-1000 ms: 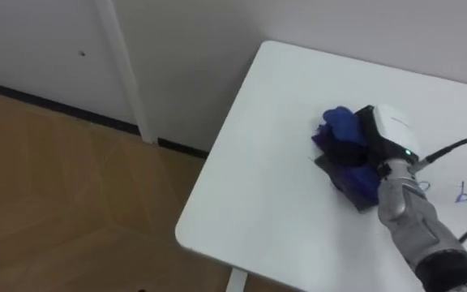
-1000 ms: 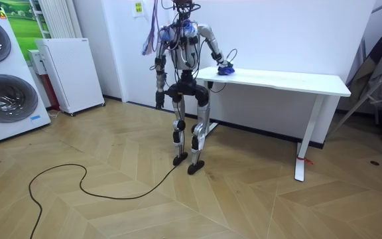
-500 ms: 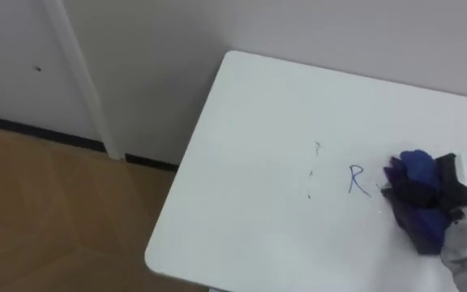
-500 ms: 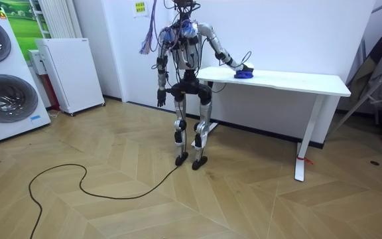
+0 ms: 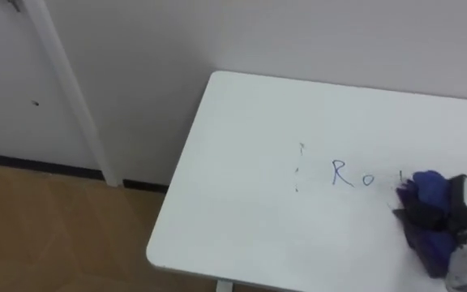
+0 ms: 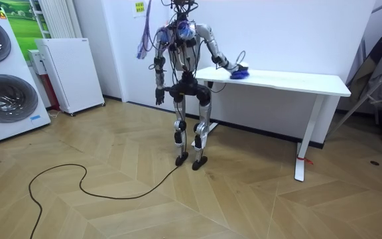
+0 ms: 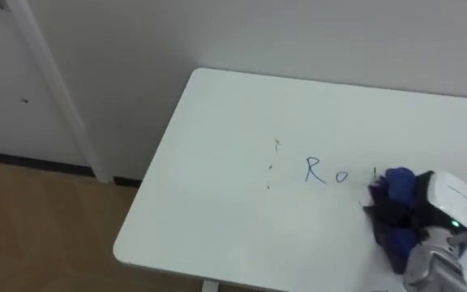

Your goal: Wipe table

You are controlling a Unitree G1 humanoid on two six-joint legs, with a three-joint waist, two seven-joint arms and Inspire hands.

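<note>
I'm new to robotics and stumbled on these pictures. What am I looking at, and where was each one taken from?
This is a two-legged humanoid robot wiping a table. The room view comes from a camera standing a few metres off. In it the robot stands at the end of a white table, one arm stretched over it and its left hand hanging at its side. The two eye views come from a stereo camera in its head, looking down at that same tabletop. There its right hand holds a blue cloth against the table, right beside some blue pen marks like handwritten letters, not yet wiped away.
</note>
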